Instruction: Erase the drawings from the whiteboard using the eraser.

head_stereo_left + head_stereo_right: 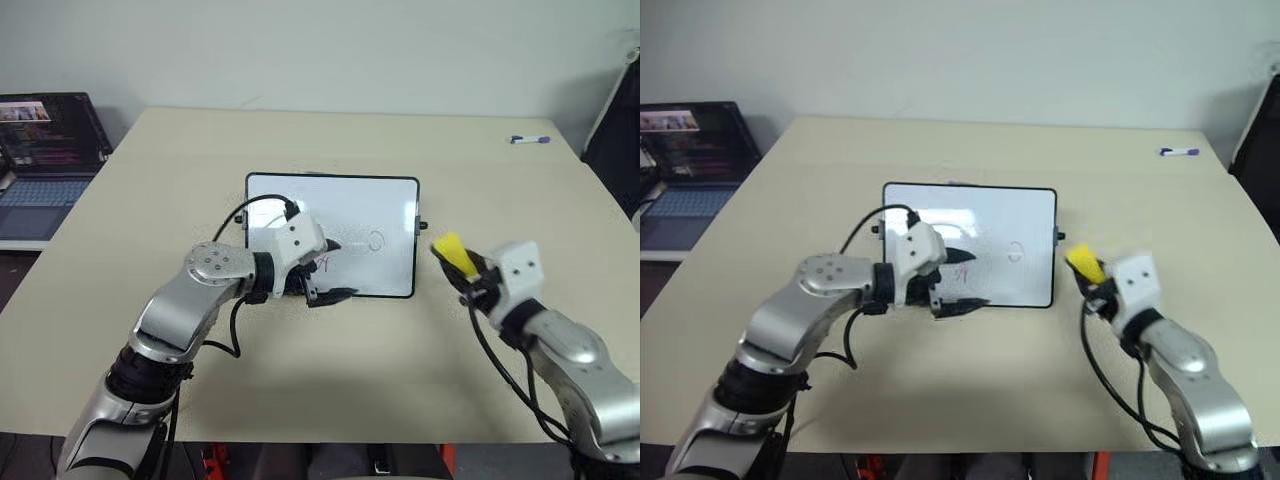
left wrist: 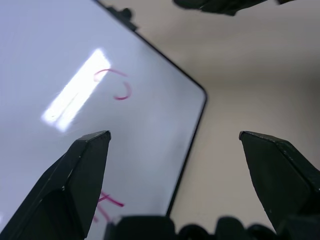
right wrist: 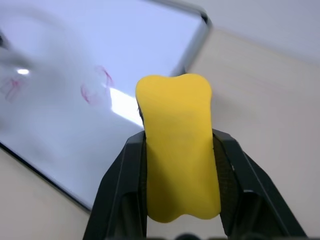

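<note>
The whiteboard [image 1: 330, 195] lies flat in the middle of the table. On its near half are the drawings: a purple loop [image 1: 376, 240] and, to its left, a red mark [image 1: 322, 263]. My left gripper [image 1: 338, 270] hovers open over the board's near edge, beside the red mark, with nothing between its fingers [image 2: 85, 170]. My right gripper [image 1: 468, 270] is off the board's right edge, raised above the table. It is shut on the yellow eraser [image 3: 177, 150], which sticks out past its fingertips toward the board.
An open laptop [image 1: 45, 160] sits on a lower surface off the table's left side. A white marker with a purple cap [image 1: 530, 139] lies at the far right of the table. Bare tabletop surrounds the board.
</note>
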Robot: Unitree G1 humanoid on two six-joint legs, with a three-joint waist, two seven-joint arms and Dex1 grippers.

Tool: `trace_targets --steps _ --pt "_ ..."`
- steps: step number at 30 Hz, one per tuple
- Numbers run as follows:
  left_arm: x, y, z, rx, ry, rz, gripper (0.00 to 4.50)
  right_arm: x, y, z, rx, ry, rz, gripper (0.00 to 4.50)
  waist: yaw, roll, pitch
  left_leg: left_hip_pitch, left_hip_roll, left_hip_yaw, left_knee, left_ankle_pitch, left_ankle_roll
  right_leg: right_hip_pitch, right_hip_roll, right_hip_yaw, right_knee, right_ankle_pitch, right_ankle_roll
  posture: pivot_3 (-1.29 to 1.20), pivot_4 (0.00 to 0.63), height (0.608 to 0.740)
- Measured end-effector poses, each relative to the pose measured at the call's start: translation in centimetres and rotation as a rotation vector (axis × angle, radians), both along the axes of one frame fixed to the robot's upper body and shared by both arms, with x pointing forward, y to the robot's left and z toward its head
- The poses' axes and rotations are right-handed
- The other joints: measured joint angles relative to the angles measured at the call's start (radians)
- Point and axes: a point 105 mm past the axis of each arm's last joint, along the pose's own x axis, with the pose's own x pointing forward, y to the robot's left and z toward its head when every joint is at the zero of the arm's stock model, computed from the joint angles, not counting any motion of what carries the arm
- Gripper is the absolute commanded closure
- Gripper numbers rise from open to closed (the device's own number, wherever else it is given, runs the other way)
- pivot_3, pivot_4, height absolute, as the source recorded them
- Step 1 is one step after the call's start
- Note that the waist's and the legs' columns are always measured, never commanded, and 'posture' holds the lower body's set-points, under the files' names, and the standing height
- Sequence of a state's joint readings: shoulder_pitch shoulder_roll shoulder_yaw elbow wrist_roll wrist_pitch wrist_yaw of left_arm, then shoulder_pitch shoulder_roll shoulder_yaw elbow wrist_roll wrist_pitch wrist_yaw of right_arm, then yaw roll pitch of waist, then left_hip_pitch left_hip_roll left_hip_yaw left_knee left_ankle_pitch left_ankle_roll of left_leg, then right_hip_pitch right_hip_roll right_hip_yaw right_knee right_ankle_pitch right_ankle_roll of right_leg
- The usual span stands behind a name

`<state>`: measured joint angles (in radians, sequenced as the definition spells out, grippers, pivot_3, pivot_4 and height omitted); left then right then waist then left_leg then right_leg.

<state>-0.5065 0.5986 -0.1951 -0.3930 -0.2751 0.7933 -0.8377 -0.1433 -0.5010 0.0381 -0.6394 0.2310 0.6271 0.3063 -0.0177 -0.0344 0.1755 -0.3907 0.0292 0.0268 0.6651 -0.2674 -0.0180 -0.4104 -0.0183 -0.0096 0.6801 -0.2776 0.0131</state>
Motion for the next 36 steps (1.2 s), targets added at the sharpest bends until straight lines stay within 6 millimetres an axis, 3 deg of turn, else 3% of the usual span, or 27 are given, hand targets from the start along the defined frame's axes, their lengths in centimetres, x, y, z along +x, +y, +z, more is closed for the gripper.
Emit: trace_targets --steps 2,4,7,12,16,23,28,31,36 --pt "-0.3 0.3 -0.3 0.009 0.008 0.027 0.00 0.4 1.7 1.1 -0.041 -0.059 0.048 3.15 0.000 0.000 0.000 0.000 0.000 -0.001 -0.001 0.000 0.000 0.000 0.000 -0.001 0.000 0.000 -0.001 0.00 0.150 0.740" --pt "-0.6 1.3 -1.2 0.036 0.037 0.067 0.00 1.1 2.5 0.8 -0.091 -0.077 0.058 3.15 0.001 0.000 0.000 0.000 0.000 -0.001 -0.001 0.000 0.000 0.000 0.000 -0.001 0.000 0.001 -0.005 0.00 0.150 0.740" --pt "-0.8 2.7 -1.9 0.061 0.084 0.126 0.00 2.2 3.1 0.0 -0.168 -0.093 0.062 3.15 0.003 -0.001 0.000 -0.002 0.000 -0.001 -0.001 0.000 0.000 -0.001 -0.001 -0.001 -0.001 0.002 -0.006 0.00 0.150 0.740" --pt "-1.9 3.6 -2.4 0.104 0.105 0.137 0.00 3.5 3.3 -0.8 -0.271 -0.136 0.058 3.15 0.010 -0.001 0.000 -0.001 -0.001 0.000 -0.001 0.000 0.000 -0.001 -0.002 0.000 -0.001 0.002 -0.006 0.00 0.150 0.740" --pt "-2.7 3.3 -2.7 0.112 0.116 0.117 0.00 4.8 3.4 -2.5 -0.399 -0.155 0.060 3.15 0.010 -0.001 0.000 0.000 0.000 0.000 -0.001 0.000 0.000 0.000 -0.002 -0.001 0.000 0.002 -0.006 0.00 0.150 0.740" --pt "-3.5 2.5 -3.5 0.123 0.132 0.075 0.00 3.8 5.7 -4.8 -0.502 -0.123 0.211 3.15 0.009 -0.001 -0.001 0.003 0.000 0.000 -0.001 0.000 0.000 0.002 -0.002 0.000 0.000 0.002 -0.006 0.00 0.150 0.740" --pt "-3.5 2.5 -3.4 0.121 0.124 0.070 0.00 5.4 5.8 -3.8 -0.506 -0.184 0.133 3.16 0.007 -0.001 -0.001 0.009 0.001 0.001 -0.001 0.000 0.000 0.006 -0.002 0.001 0.000 0.002 -0.005 0.00 0.150 0.740" --pt "-3.5 2.4 -3.4 0.120 0.119 0.065 0.00 6.7 4.4 -2.3 -0.503 -0.223 0.032 3.16 0.011 -0.003 -0.002 0.009 0.001 0.000 -0.001 0.002 0.000 0.006 -0.002 0.000 0.001 0.003 -0.005 0.00 0.150 0.740" --pt "-3.6 2.3 -3.5 0.121 0.123 0.059 0.00 5.6 3.9 -3.9 -0.548 -0.163 0.087 3.16 0.016 -0.005 -0.004 0.009 0.000 0.001 -0.001 0.002 0.000 0.007 -0.002 0.001 0.000 0.003 -0.006 0.00 0.150 0.740"
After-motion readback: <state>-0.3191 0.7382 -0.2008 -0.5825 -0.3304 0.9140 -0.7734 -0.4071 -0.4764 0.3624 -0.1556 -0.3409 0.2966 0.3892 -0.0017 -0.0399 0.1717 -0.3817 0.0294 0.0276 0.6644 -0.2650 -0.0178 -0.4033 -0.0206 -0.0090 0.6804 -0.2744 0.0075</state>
